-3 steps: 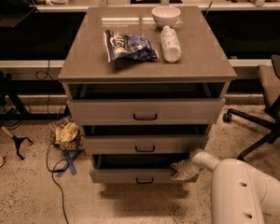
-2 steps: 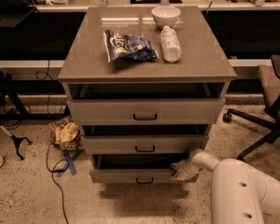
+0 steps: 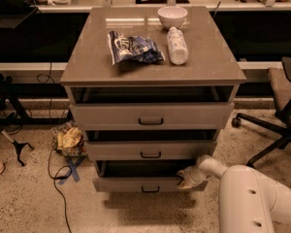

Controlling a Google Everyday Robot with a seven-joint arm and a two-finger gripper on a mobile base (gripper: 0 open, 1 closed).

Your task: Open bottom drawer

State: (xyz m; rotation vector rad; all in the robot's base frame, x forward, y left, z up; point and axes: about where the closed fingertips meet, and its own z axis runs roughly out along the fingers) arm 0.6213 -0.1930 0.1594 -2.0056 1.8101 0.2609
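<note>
The pincer sits at the right end of the bottom drawer, against the upper edge of its front. It is spread, not pressed together, but whether it is pinching that edge cannot be told. Its pale arm runs off toward 4 o'clock and fills the lower right corner of the view.

The bottom drawer is the lowest of three in the cabinet, at 6 o'clock from the centre of the view. It stands partly pulled out, with a dark opening above its flat front. Its small dark handle lies at 9 o'clock from the pincer, near it but apart. At 12 o'clock from the bottom drawer is the middle drawer, and above that the top drawer; each shows a dark gap above its front and a dark bar handle at centre.

On the worktop lie three things:
- a crumpled blue-and-white snack bag near the middle;
- a white bottle on its side, just beside the bag at 3 o'clock;
- a white bowl upright, near the bottle's far end at 12 o'clock.

On the speckled floor at 9 o'clock from the middle drawer lies a crumpled yellowish wrapper, with a dark cable and strips of blue tape beside it. An office chair stands at 3 o'clock, well apart from the cabinet.
</note>
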